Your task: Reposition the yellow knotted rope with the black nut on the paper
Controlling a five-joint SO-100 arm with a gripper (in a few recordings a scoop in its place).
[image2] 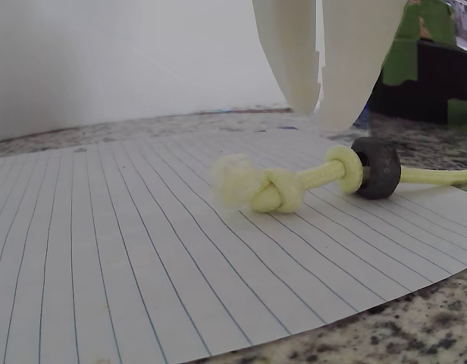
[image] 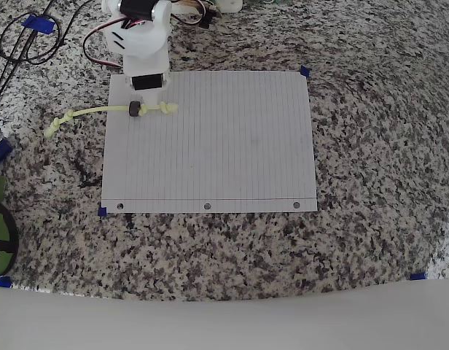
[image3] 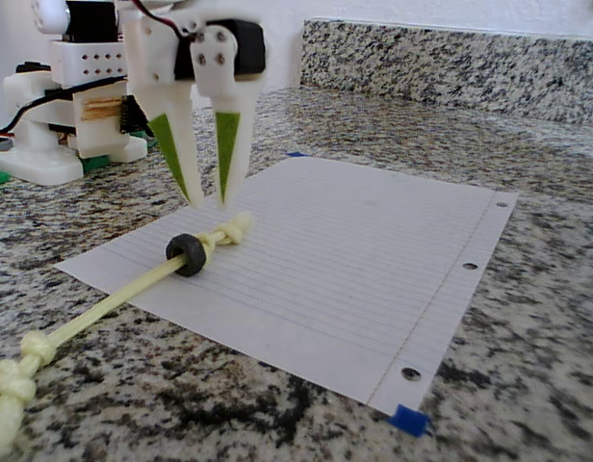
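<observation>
- To the left of your tool in the overhead view, the far knot of the yellow knotted rope [image: 110, 113] lies off the paper [image: 224, 153] on the bare counter [image: 370, 146]; more than half the cord trails there.
- Directly below your tool [image3: 208, 202] sits the rope's near stretch: the black nut [image3: 188, 254] is threaded on the cord just inside the paper's edge, with the near knot [image2: 275, 191] just beyond it on the sheet.
- Your tool hangs just above the rope with its jaws slightly parted and nothing between them; it does not touch the cord.
- You seem to be at the approach for a pick. The next move likely calls for lowering onto the cord beside the nut, closing, then dragging it further onto the sheet.
- To the right of the tool, the paper is bare.
- Hard to read: the wrist view crops the fingertips' upper parts and blurs the knot's frayed end.
</observation>
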